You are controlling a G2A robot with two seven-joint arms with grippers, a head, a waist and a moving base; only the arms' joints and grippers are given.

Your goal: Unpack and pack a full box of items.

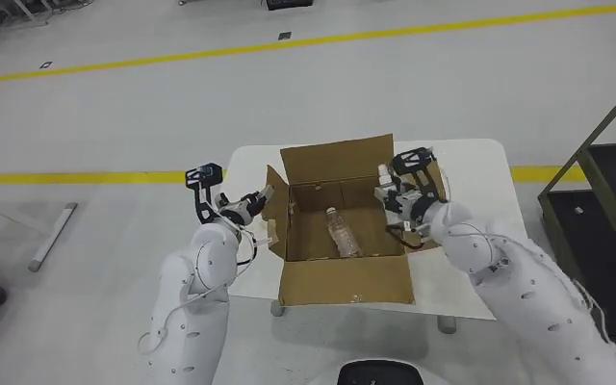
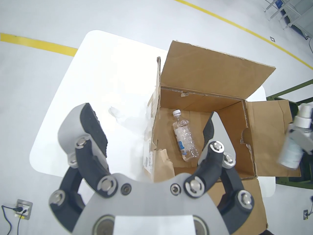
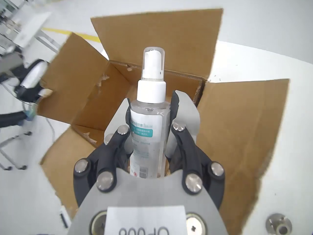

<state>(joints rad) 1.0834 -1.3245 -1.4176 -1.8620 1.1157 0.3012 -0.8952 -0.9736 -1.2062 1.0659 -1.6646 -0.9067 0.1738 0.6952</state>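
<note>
Left gripper spread wide, right gripper clamped tight, both arms bent forward.

Spray bottle base behind right pincer body; bottle blurred in left wrist view.

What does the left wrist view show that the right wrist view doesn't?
The left wrist view adds a clear water bottle lying on its side on the floor of the box, and the left gripper open at the box's side. The right wrist view adds the close grip: the right gripper shut on the body of the spray bottle, label and clear nozzle cap plain. Both share the open cardboard box with flaps spread, the white table, and the spray bottle held at the box's edge.
</note>
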